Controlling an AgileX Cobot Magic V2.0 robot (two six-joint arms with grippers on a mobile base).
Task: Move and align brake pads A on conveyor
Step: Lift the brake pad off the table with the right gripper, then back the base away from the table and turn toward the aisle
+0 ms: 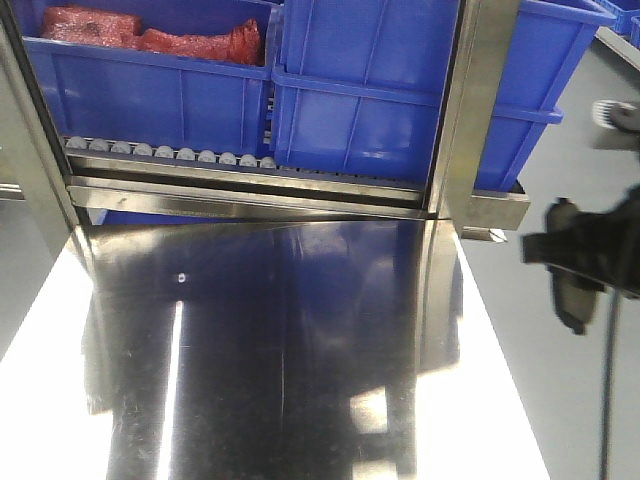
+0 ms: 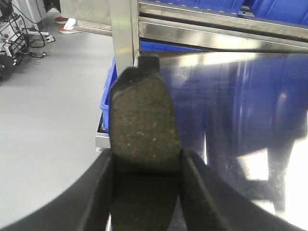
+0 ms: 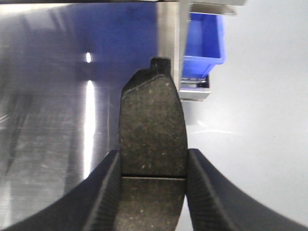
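In the left wrist view a dark grey-brown brake pad point(image 2: 143, 126) stands lengthwise between the fingers of my left gripper point(image 2: 147, 161), which is shut on its lower half; it hangs over the left edge of the shiny steel tabletop point(image 2: 240, 120). My right gripper point(image 3: 153, 161) is shut on a second brake pad point(image 3: 151, 122), whose thin groove lies right at the fingertips, over the table's right edge. From the front, that right gripper point(image 1: 590, 255) and its pad point(image 1: 572, 302) hang beyond the table's right side. The conveyor is at the back of the table, under the blue bins.
Blue bins point(image 1: 370, 90) sit on a rack behind the steel tabletop point(image 1: 300, 340), one holding red parts point(image 1: 150, 35). A row of small grey rollers point(image 1: 170, 152) runs under them. A steel post point(image 1: 475, 110) stands at the back right. Grey floor point(image 1: 540, 380) flanks the table.
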